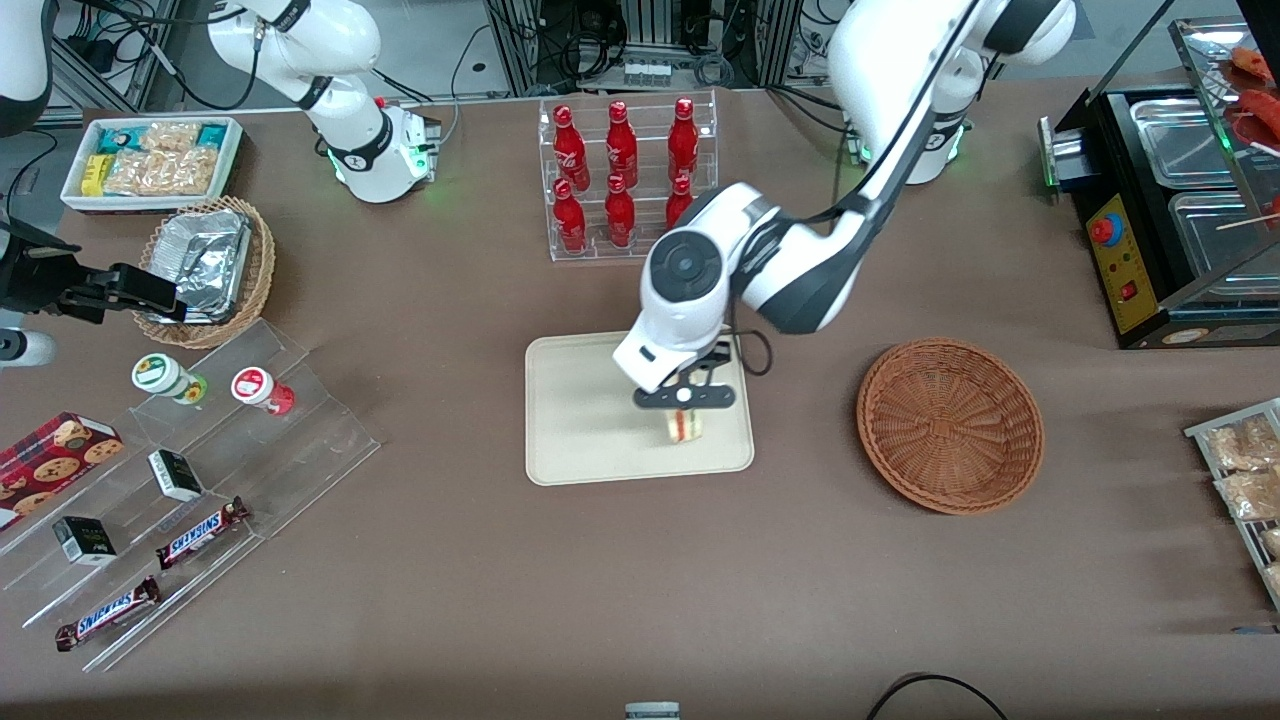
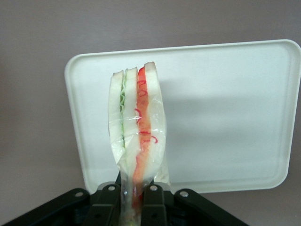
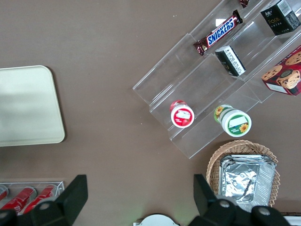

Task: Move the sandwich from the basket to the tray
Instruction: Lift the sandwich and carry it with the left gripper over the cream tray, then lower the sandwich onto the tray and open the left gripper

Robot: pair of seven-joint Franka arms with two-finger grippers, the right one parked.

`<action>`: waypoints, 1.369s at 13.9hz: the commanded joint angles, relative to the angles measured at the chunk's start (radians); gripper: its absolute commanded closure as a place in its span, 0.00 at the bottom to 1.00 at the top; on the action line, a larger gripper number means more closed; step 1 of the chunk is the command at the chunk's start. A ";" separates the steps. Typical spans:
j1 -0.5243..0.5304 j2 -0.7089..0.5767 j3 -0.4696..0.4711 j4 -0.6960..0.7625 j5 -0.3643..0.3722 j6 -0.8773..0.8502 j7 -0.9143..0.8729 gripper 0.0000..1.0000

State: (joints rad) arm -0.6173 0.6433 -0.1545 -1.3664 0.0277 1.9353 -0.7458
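Note:
My left gripper [image 1: 685, 408] is shut on the sandwich [image 1: 683, 424], a plastic-wrapped wedge of pale bread with green and red filling layers [image 2: 137, 123]. The fingers [image 2: 153, 205] pinch its narrow end. The gripper holds the sandwich over the cream tray [image 1: 580, 430], above the tray's end toward the working arm. The wrist view shows the tray [image 2: 225, 113] beneath the sandwich. The tray also shows in the right wrist view [image 3: 28, 106]. The reddish-brown wicker basket [image 1: 950, 424] sits empty on the table beside the tray, toward the working arm's end.
A clear rack of red bottles [image 1: 625, 175] stands farther from the front camera than the tray. A tan basket with a foil container [image 1: 205, 262], a white snack bin [image 1: 150, 160] and clear shelves with snacks [image 1: 180, 480] lie toward the parked arm's end. A black appliance [image 1: 1170, 200] stands at the working arm's end.

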 commanded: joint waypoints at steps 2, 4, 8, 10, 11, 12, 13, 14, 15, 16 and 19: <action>-0.018 0.130 -0.023 0.141 -0.015 0.005 0.016 1.00; -0.042 0.179 -0.025 0.168 -0.015 0.045 0.008 1.00; -0.071 0.243 -0.022 0.211 -0.006 0.076 0.011 1.00; -0.073 0.251 -0.020 0.210 -0.003 0.071 0.011 1.00; -0.073 0.251 -0.020 0.205 -0.003 0.064 0.009 1.00; -0.075 0.250 -0.020 0.201 -0.002 0.059 0.008 1.00; -0.081 0.250 -0.020 0.198 0.000 0.047 0.008 1.00; -0.085 0.250 -0.016 0.198 0.001 0.030 0.005 1.00; -0.085 0.250 -0.016 0.198 0.001 0.025 0.005 1.00; -0.087 0.251 -0.016 0.196 0.001 0.025 0.003 1.00; -0.087 0.248 -0.016 0.196 0.003 0.024 0.006 0.01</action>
State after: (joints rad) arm -0.6883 0.8848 -0.1844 -1.1984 0.0274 1.9837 -0.7426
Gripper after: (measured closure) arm 0.780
